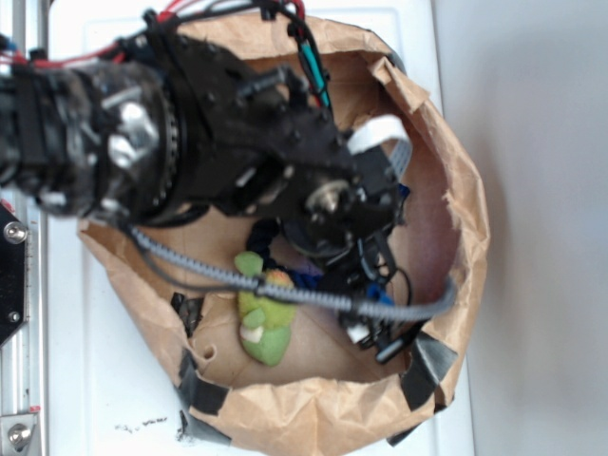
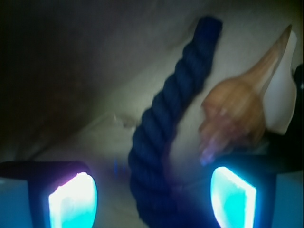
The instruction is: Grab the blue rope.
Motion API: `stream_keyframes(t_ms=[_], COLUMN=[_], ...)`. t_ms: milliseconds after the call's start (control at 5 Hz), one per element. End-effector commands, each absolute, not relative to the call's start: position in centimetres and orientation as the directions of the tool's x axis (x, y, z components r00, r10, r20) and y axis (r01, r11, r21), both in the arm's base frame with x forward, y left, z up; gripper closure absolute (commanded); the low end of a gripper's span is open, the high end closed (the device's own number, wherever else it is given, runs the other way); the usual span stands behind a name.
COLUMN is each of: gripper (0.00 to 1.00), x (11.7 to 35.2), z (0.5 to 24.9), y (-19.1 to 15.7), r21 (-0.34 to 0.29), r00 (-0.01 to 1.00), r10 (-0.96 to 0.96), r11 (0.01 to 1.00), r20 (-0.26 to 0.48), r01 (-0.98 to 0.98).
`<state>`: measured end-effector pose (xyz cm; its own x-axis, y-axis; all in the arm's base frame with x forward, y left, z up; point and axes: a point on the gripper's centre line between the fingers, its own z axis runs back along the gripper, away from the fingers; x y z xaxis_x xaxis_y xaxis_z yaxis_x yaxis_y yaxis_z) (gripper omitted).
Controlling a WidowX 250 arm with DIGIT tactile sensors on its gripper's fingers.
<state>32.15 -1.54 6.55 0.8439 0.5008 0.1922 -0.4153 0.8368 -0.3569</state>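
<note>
Gripper (image 2: 152,194): spread wide, glowing pads either side of the rope.
Thick navy twisted rope (image 2: 164,128): between the pads, untouched.
Orange pointed seashell (image 2: 237,107): just right of the rope.

The blue rope (image 2: 164,128) is a thick, dark navy cord of twisted strands, bent in a gentle curve, with one blunt end pointing away from the claw. In the wrist view its near portion lies between the two fingertips of the gripper (image 2: 153,197), roughly midway, with clear space on both sides, and the remainder extends ahead of the claw. In the exterior view only small dark blue sections (image 1: 306,278) show beneath the claw.
</note>
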Motion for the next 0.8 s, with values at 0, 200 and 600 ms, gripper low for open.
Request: stream_keyframes(t_ms=[0,200,600], gripper=[0.0,0.0,0.0], x=[27.5,25.2,21.9], z=[5.5,4.8,5.3], y=[-4.6,-5.2,-5.2], r21=[-0.246,-0.249,-0.277], r00=[0.87,0.896,0.904], r10=[0.415,0.395,0.401], r11=[0.902,0.906,0.894], r20=[0.266,0.204,0.147], r01=[-0.355,-0.343,-0.351])
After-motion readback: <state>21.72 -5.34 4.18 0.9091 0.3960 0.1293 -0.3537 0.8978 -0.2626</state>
